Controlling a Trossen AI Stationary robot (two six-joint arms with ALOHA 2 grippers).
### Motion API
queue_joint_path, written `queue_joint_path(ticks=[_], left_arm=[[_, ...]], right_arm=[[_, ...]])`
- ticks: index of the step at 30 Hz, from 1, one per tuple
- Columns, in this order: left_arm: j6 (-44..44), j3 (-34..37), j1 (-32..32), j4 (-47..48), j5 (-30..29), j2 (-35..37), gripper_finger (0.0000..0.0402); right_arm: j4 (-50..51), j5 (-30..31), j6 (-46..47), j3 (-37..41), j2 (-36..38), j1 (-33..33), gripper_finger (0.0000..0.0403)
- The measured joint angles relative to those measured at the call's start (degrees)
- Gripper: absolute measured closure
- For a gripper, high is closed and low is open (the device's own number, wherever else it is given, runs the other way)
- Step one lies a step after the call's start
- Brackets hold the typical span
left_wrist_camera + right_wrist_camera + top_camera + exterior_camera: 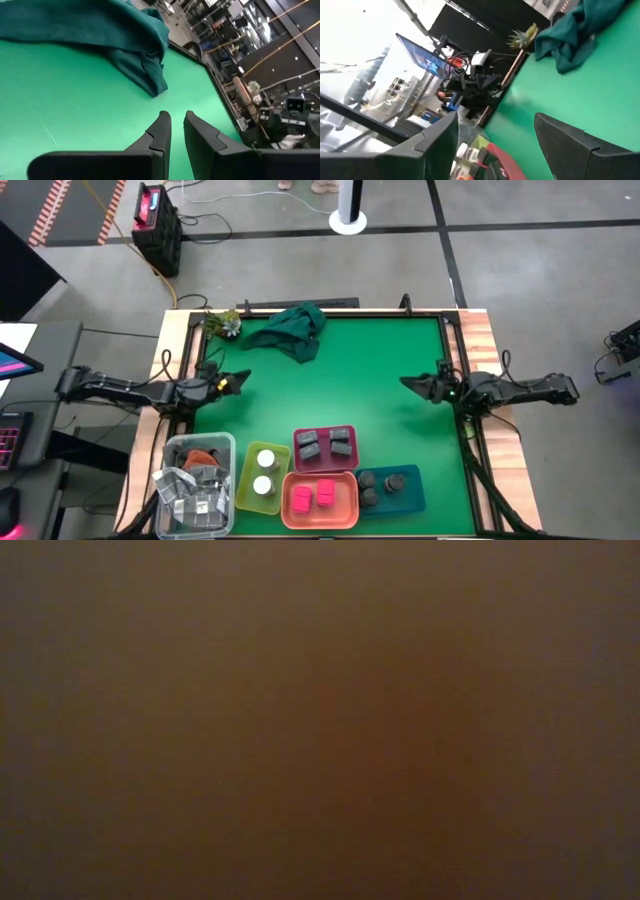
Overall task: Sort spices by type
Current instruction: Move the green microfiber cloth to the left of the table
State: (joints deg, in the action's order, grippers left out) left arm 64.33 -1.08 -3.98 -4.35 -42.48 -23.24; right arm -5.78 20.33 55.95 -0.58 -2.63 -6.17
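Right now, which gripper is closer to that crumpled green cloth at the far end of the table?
The left gripper. It sits just beside the green cloth, off its near-left corner, while the right gripper hangs farther away, across the mat.

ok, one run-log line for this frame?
spices: sorted by type, four trays | left gripper: near shut, empty, table's left edge | right gripper: open, empty, right edge | green cloth: far side

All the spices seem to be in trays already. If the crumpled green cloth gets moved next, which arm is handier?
Left, probably. The left gripper sits nearer the green cloth and its wrist view looks straight at it, though its fingers are nearly together. The right gripper, open, waits farther away.
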Motion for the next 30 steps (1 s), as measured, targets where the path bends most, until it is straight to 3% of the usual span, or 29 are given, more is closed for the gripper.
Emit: queue_joint_path(ticks=[6, 10, 16, 23, 30], left_arm=[[-6.6, -2.7, 2.8, 0.5, -0.4, -0.1, 0.0358], [-12.6, -4.1, 4.7, -0.1, -0.8, 0.1, 0.0358], [-4.0, -4.5, 6.4, -2.7, -0.3, 0.0, 0.0358], [-7.4, -5.2, 13.8, -3.7, 11.3, -4.0, 0.0358], [-21.3, -14.6, 24.8, -2.4, 22.8, -18.9, 0.0358]], right_arm=[[-0.6, 0.6, 2.4, 0.0, 0.0, 0.9, 0.0117], [1.7, 0.7, -4.0, -2.8, -0.9, 2.4, 0.0117], [7.3, 1.0, -6.3, -6.3, -3.5, 6.4, 0.0117], [7.6, 0.4, -6.3, -6.3, -3.7, 8.6, 0.0117], [8.4, 0.1, -6.3, -6.3, -3.7, 8.6, 0.0117]])
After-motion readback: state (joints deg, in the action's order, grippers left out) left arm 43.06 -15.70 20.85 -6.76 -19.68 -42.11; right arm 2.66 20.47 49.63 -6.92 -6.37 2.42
